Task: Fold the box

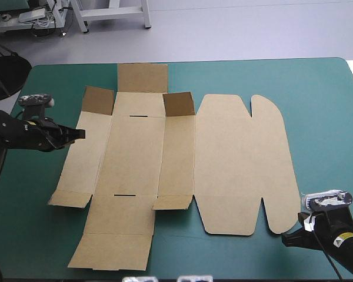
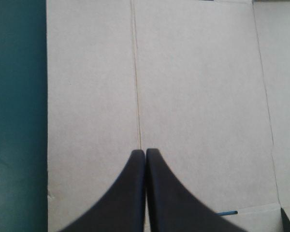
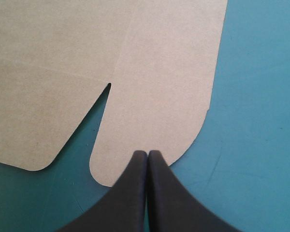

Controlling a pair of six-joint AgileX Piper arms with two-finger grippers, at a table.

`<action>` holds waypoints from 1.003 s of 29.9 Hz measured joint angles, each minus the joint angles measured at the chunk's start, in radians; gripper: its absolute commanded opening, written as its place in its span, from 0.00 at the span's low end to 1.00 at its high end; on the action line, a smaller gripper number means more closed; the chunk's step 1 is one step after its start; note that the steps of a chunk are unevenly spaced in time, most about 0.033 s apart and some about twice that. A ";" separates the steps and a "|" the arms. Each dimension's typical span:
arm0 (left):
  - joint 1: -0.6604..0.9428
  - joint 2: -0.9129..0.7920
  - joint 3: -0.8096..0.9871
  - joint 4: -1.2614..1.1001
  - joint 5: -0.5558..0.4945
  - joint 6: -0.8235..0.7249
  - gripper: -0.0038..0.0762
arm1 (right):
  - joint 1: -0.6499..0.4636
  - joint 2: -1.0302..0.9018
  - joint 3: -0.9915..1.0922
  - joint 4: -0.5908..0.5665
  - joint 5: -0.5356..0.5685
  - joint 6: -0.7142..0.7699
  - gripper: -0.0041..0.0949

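The brown box (image 1: 223, 170) lies mostly flat mid-frame with bare teal-green surface (image 1: 323, 106) all round, left pincer (image 1: 81, 134) closed and empty over its left panel, right pincer (image 1: 285, 238) likewise by its lower-right corner.

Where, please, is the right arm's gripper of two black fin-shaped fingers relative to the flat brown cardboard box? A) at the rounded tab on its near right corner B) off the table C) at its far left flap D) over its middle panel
A: the right gripper, shut, points at the near right rounded tab of the box.
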 measured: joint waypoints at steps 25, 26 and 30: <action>0.455 0.316 -0.038 -0.214 0.192 0.315 0.11 | 0.000 0.000 0.000 -0.051 -0.011 0.000 0.02; 0.455 0.319 -0.038 -0.215 0.192 0.316 0.15 | 0.000 0.000 0.000 -0.051 -0.011 0.000 0.02; 0.452 0.335 -0.040 -0.214 0.192 0.331 0.48 | 0.000 0.000 0.000 -0.050 -0.011 0.000 0.02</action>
